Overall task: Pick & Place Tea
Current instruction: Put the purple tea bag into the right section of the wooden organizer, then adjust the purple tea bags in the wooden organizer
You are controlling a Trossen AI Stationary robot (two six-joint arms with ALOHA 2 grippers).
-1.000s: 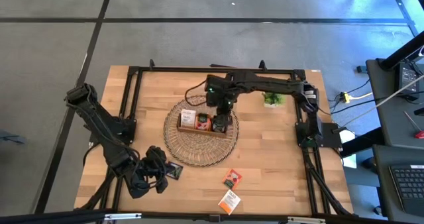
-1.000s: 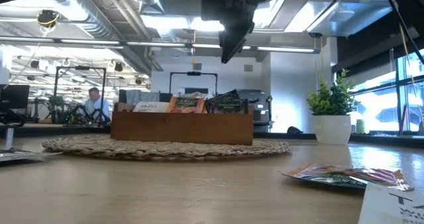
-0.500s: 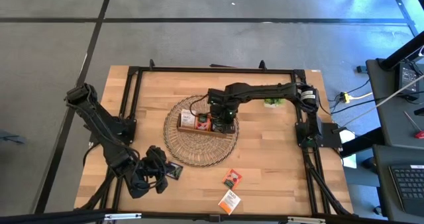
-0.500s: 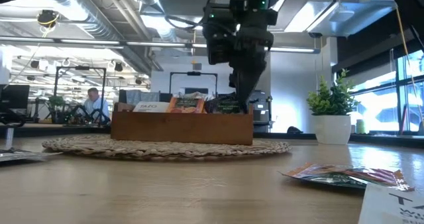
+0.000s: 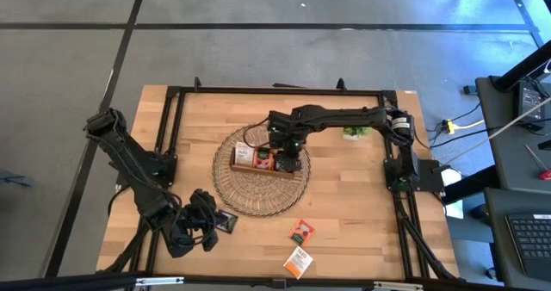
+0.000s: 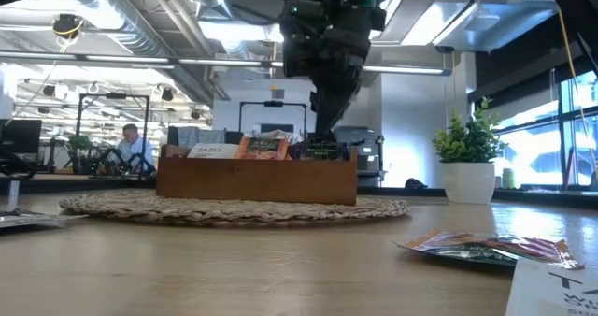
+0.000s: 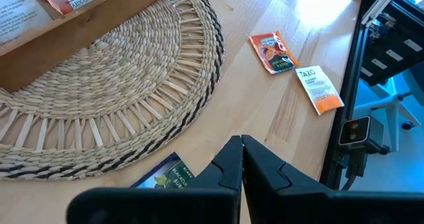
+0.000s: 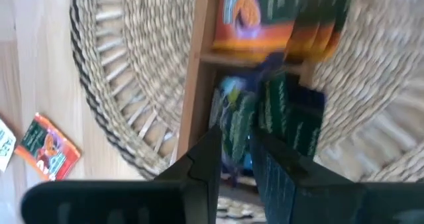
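Observation:
A brown wooden tray [image 5: 263, 170] stands on a round woven mat [image 5: 258, 196]. It holds white, orange and dark tea sachets, upright in its three compartments. My right gripper [image 5: 289, 151] points down into the compartment toward the table's right, with a narrow gap between its fingers; a dark green sachet [image 8: 240, 121] stands in that gap. Near the table's near edge, an orange-red sachet [image 5: 301, 232] and a white-orange sachet [image 5: 297, 261] lie flat. My left gripper [image 7: 240, 148] is shut, well above the table at the near left, near a dark sachet [image 7: 164, 179] lying flat. My right gripper comes from above, with its fingers [image 8: 207, 159] on either side of the dark sachet's upper edge [image 8: 237, 134]. The sachet stands upright in the tray compartment. I cannot tell whether the fingers touch it.
A small potted plant [image 5: 355, 129] stands beyond the tray, toward the table's far right. The black frame rails [image 5: 172, 136] run along the table's edges. Bare wood lies between the mat and the two loose sachets. A person sits far off in the room [image 6: 135, 148].
My right gripper came down from above the tray into its right-hand compartment, moving toward the table's near edge. It then rose slightly and shifted a little toward the table's left. The left arm and the loose sachets stayed where they were.

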